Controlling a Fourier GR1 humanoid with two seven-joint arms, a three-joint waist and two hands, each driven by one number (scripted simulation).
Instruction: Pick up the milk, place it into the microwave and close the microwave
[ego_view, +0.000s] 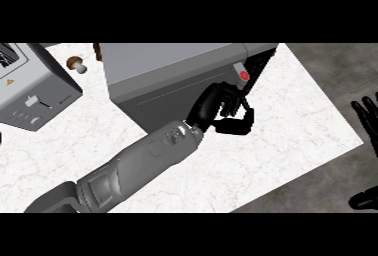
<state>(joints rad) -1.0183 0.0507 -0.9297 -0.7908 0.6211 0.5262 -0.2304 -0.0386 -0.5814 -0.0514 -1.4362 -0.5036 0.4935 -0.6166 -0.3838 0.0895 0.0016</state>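
Reaching diagonally up from the lower left of the frame with the left hand (221, 111), clenching its fingers (238, 122) at the right edge of the microwave (170, 57) front, upper centre, grasping nothing visible. Resting the right hand (367, 117) at the right edge, fingers released and upright. Milk hidden; cannot tell where.

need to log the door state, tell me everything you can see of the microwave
The microwave is a grey, metal-looking box, lighter on top, darker in front, standing angled on the white marbled counter beside the toaster. A narrow panel with a red button sits at the front's right end, a dark gap next to it; whether the door is fully shut cannot be told. The left hand is at the front near that panel.
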